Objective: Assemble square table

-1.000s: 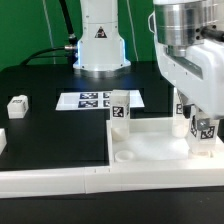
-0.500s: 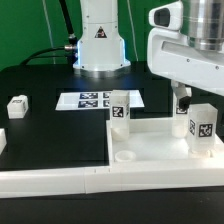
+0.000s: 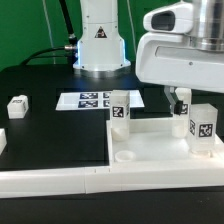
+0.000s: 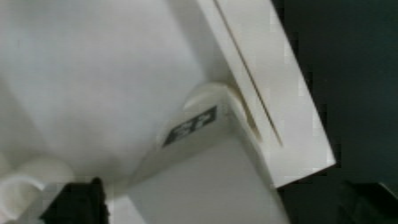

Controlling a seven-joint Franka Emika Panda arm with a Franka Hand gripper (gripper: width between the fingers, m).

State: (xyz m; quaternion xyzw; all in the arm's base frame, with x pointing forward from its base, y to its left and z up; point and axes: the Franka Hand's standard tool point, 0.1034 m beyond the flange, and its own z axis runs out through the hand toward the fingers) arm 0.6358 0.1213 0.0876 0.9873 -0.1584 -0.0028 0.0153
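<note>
The white square table top (image 3: 160, 150) lies at the exterior view's lower right. One tagged leg post (image 3: 118, 110) stands at its far left corner. Another (image 3: 203, 126) stands at its right side, and a third (image 3: 180, 122) shows partly behind it. My gripper (image 3: 181, 99) hangs just above the right leg post, its fingers on either side of the post's top. Its jaws look spread with the leg post between them. In the wrist view the gripper (image 4: 214, 208) looks down on the table top (image 4: 71, 80) and a tagged leg post (image 4: 201, 125) standing at its edge.
A loose leg post (image 3: 17, 104) lies on the black table at the left, and another white part (image 3: 2, 140) sits at the left edge. The marker board (image 3: 85, 100) lies before the robot base. The long L-shaped rail (image 3: 60, 180) runs along the front.
My gripper has let go of the right leg post and turned about it. The leg post stays standing on the table top.
</note>
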